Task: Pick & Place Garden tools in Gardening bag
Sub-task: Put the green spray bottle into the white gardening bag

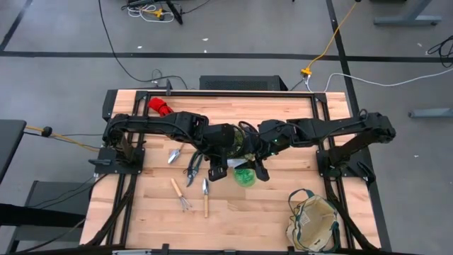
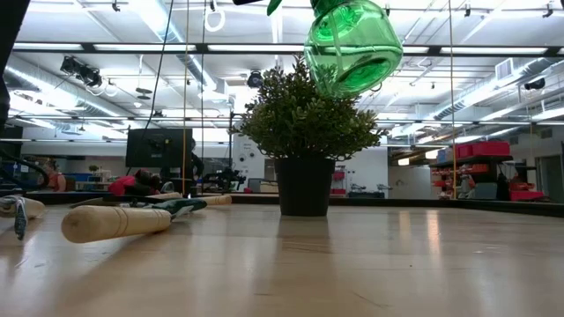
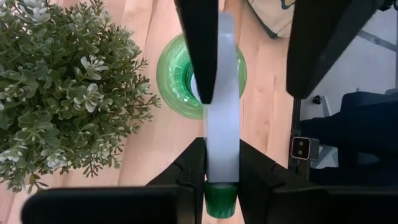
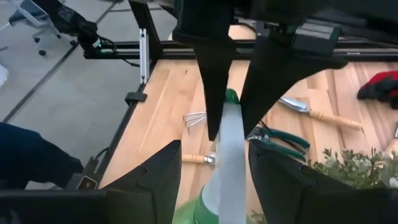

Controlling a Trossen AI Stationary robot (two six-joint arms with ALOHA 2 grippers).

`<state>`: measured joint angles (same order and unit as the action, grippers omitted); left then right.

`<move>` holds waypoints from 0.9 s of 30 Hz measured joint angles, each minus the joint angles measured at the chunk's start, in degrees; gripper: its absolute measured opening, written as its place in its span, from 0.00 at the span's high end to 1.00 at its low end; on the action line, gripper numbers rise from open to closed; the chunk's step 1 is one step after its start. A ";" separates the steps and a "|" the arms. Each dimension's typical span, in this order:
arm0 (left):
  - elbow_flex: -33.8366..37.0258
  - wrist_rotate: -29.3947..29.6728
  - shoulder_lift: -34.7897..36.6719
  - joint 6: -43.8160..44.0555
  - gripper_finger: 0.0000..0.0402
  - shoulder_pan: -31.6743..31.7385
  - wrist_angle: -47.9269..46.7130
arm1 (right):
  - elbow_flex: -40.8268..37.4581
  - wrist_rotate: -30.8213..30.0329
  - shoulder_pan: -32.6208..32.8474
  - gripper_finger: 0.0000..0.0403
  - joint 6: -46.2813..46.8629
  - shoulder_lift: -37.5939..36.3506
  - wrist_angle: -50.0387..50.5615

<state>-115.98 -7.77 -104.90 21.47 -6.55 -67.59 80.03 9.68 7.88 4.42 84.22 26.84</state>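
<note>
You've got the see-through green round spray bottle with the white trigger part (image 2: 353,42) up in the air beside the bushy green plant in the black pot (image 2: 305,141), clear of the wooden table (image 1: 269,205). The left gripper (image 3: 222,163) is pinched narrow on the white part. The right gripper (image 4: 214,149) sits on that same white piece with its fingers spread wider on either side, though whether it's truly clamping is hard to call. No brand or lettering readable on the bottle. The dark-handled pruning shears (image 1: 192,168) and wooden-handled metal trowels (image 1: 205,196) lie just beside the plant, the red gloves (image 1: 160,106) sit farther back from it, and the beige canvas bag with green trim (image 1: 313,220) lies well apart from the plant.
</note>
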 joint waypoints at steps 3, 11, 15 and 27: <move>0.00 -0.01 0.00 0.00 0.83 0.00 0.00 | -0.02 -1.34 0.00 0.53 -0.25 0.16 0.73; 0.00 0.00 0.00 -0.02 0.83 0.00 0.02 | -0.28 -1.71 0.00 0.53 2.05 0.22 0.98; 0.00 -0.01 0.00 -0.03 0.82 0.00 0.04 | -1.76 -1.71 -0.04 0.53 4.37 0.57 0.29; 0.00 -0.02 0.00 -0.22 0.83 0.00 0.04 | -2.03 -1.71 -0.04 0.53 5.69 0.71 -2.24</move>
<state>-115.98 -7.79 -104.90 21.26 -6.55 -67.55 78.00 7.97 7.84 10.11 84.93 24.60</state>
